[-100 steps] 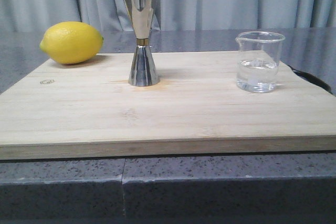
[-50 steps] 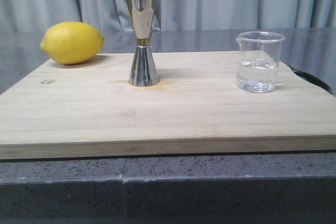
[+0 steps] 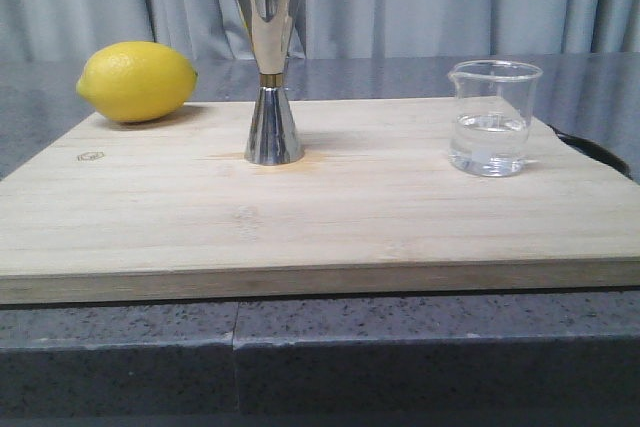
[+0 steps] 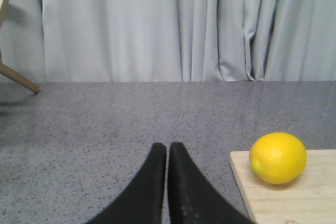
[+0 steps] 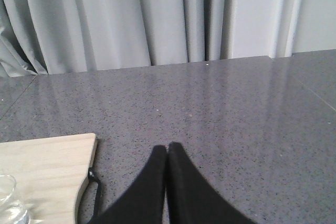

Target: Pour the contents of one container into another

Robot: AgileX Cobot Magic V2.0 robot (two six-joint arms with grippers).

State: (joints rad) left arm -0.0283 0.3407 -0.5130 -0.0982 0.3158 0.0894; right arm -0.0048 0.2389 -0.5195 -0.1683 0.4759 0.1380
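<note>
Nothing is poured yet: the beaker (image 3: 494, 118), right of frame, holds its liquid; the jigger (image 3: 268, 68) stands untouched at centre. Both the left claw (image 4: 168, 153) and right claw (image 5: 167, 153) are pressed together, empty.

Pale wooden cutting board (image 3: 330, 207) lies on the grey speckled counter (image 3: 400, 347). On it: yellow lemon (image 3: 136, 81) far left; steel hourglass jigger (image 3: 269, 67) upright, centre-left; clear glass beaker (image 3: 492, 117) right, well apart.

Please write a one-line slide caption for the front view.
Steel jigger and water-filled glass beaker stand apart on a wooden board, lemon at rear left.
</note>
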